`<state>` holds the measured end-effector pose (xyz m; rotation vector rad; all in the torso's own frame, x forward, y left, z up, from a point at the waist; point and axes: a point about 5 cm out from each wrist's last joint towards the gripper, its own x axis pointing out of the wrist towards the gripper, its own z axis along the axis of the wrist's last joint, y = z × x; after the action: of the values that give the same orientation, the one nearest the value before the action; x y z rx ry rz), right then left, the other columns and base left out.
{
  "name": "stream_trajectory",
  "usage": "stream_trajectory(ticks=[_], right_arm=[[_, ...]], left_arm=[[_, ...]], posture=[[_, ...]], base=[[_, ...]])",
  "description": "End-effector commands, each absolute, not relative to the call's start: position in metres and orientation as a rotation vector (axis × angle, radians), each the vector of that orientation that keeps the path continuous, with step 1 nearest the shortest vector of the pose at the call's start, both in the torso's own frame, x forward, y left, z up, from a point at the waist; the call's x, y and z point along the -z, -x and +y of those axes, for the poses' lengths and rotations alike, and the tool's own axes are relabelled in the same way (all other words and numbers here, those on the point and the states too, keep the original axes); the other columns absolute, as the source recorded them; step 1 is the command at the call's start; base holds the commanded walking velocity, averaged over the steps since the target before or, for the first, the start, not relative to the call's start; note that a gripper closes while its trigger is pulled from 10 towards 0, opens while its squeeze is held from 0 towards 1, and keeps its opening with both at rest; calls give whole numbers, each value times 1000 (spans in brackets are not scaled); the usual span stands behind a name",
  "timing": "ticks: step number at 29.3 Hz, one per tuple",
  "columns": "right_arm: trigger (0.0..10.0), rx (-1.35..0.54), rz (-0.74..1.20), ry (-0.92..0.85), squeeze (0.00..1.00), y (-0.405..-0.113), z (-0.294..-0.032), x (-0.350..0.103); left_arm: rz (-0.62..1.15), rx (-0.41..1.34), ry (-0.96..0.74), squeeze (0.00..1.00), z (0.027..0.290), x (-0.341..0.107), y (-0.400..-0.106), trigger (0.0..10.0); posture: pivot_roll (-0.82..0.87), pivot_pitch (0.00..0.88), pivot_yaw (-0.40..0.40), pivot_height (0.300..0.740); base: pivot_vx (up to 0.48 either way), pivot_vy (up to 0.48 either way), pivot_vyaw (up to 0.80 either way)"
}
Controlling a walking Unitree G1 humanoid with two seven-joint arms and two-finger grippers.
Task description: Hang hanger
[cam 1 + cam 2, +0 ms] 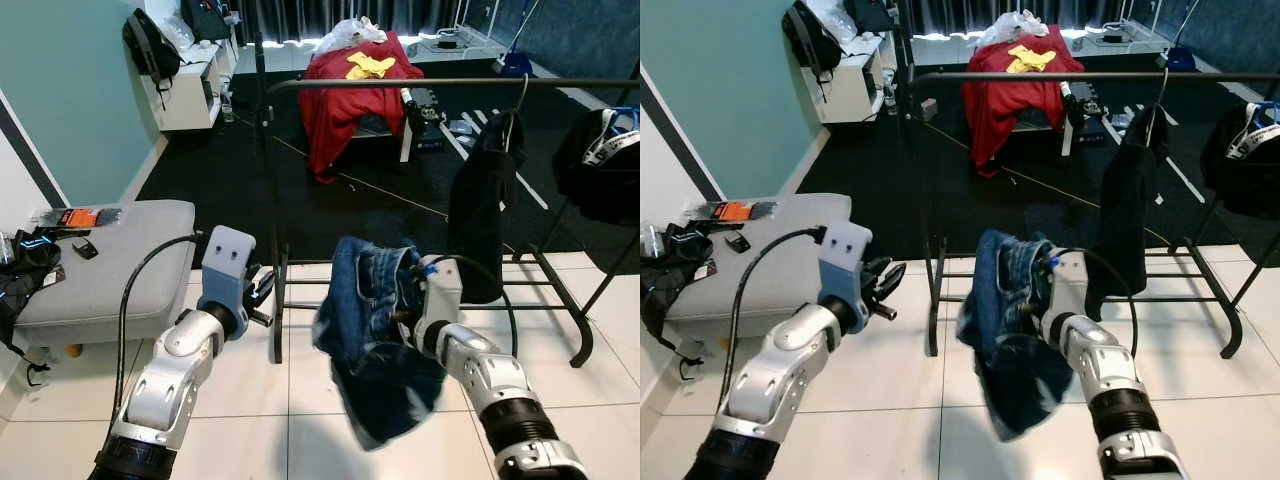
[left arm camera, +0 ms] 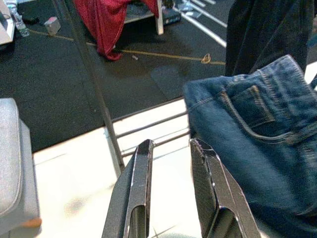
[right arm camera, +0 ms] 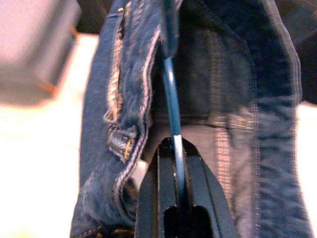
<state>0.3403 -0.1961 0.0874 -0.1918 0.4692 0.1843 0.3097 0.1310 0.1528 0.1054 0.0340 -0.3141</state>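
Note:
A pair of blue jeans (image 1: 375, 335) hangs on a blue hanger (image 3: 172, 106), held in front of me at waist height. My right gripper (image 3: 174, 144) is shut on the hanger's thin blue bar, buried in the denim. The black clothes rail (image 1: 450, 84) runs across above and behind, with a dark garment (image 1: 482, 205) hanging on it. My left gripper (image 2: 171, 148) is open and empty, just left of the jeans (image 2: 257, 144), near the rack's left post (image 1: 272, 250).
A grey padded bench (image 1: 105, 265) with small items stands at the left. Another dark garment (image 1: 600, 165) hangs at the rack's right end. Beyond the rack, a red cloth (image 1: 355, 100) covers a piece of furniture on black carpet. White tiled floor lies under me.

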Motion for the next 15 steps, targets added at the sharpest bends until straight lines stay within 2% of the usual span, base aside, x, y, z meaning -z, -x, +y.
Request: stream_trajectory(ticks=[1, 9, 13, 15], right_arm=[[10000, -205, 423, 370, 0, -342, -198, -91], [10000, -240, 394, 388, 0, -341, -197, -93], [10000, -362, 344, 529, 0, -334, -189, -90], [10000, -365, 323, 528, 0, -333, -187, -89]], left_arm=[[61, 298, -139, 0, 133, -144, -310, 10000], [55, 277, -136, 0, 132, -142, -314, 10000], [64, 230, -125, 0, 138, -138, -316, 10000], [67, 209, -90, 0, 140, -136, -317, 10000]], posture=[[89, 23, 20, 740], [84, 19, 25, 740], [85, 21, 34, 740], [88, 21, 38, 740]], base=[[0, 0, 0], [0, 0, 0], [0, 0, 0], [0, 0, 0]])
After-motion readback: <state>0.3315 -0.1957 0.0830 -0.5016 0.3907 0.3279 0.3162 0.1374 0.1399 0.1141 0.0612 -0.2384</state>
